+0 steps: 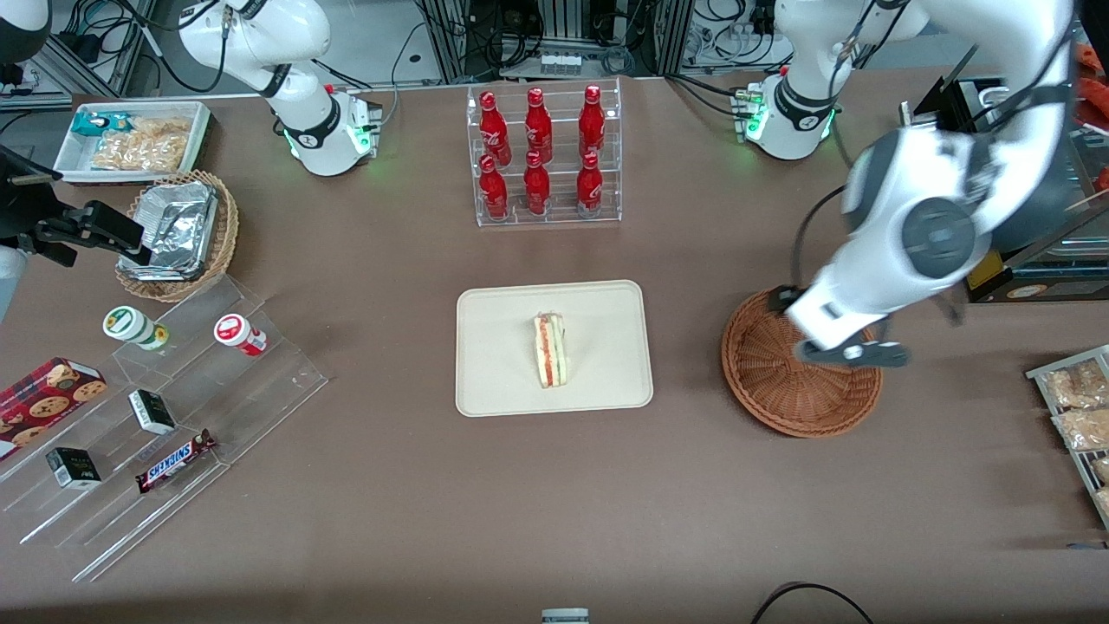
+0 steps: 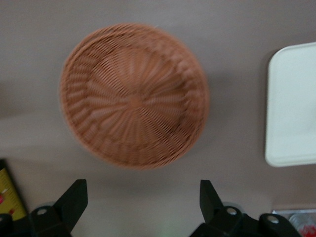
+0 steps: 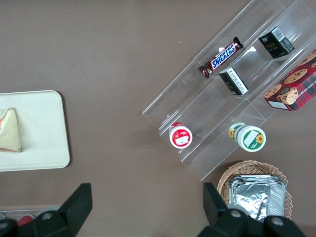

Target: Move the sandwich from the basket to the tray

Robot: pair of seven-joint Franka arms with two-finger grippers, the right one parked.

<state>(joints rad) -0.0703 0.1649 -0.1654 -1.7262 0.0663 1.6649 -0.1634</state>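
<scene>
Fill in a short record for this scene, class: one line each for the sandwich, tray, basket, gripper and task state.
sandwich: a wedge lying on the tray, near its middle
tray: cream, flat on the table, nearer the front camera than the bottle rack
basket: brown wicker, nothing in it
gripper: above the basket, fingers open, holding nothing
task state: sandwich already on the tray

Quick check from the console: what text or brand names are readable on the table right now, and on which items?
"SNICKERS": on the chocolate bar lying on the clear acrylic shelf.
Red bottles, cookie box, two small black boxes and two round-lidded cups: print too small to read.
Gripper, open above the empty basket: no text.
</scene>
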